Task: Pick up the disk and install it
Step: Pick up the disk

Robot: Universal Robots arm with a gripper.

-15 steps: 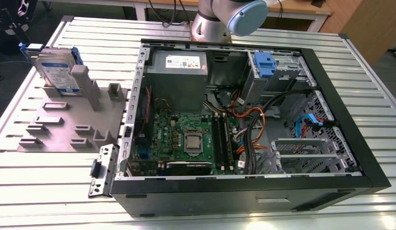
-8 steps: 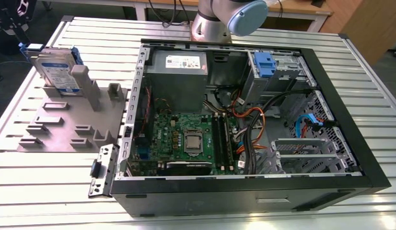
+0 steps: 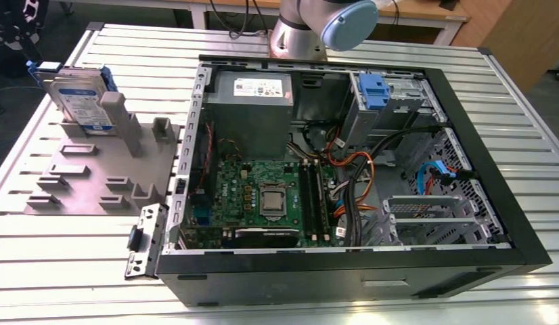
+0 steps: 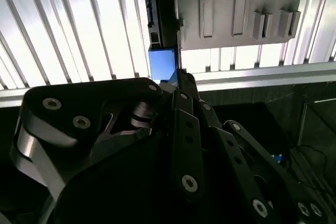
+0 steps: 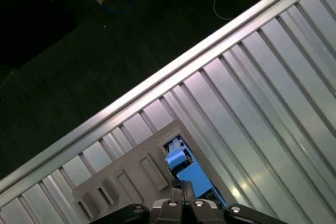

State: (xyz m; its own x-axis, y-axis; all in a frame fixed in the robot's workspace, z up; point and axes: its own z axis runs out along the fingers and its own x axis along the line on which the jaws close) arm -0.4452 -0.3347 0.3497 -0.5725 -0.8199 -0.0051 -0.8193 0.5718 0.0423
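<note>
The disk (image 3: 81, 98) stands upright on its edge in a slot at the far end of a grey holder block (image 3: 90, 176), toward the exterior view's left. It shows a white-and-blue label and a bright blue bracket. My gripper (image 3: 17, 40) hangs dark just beyond the disk's upper corner. In the second wrist view the gripper (image 4: 170, 80) sits right at the blue bracket end (image 4: 161, 64). The disk's thin edge (image 4: 156, 3) runs away from it. In the first wrist view the gripper (image 5: 181, 184) is close against the blue bracket (image 5: 186, 169).
An open black computer case (image 3: 523, 230) lies on the slatted aluminium table (image 3: 81, 271), to the exterior view's right of the holder. Inside are a motherboard (image 3: 261, 196), cables and a drive bay with a blue tab (image 3: 374, 91). The table's edge (image 5: 157, 82) borders dark floor.
</note>
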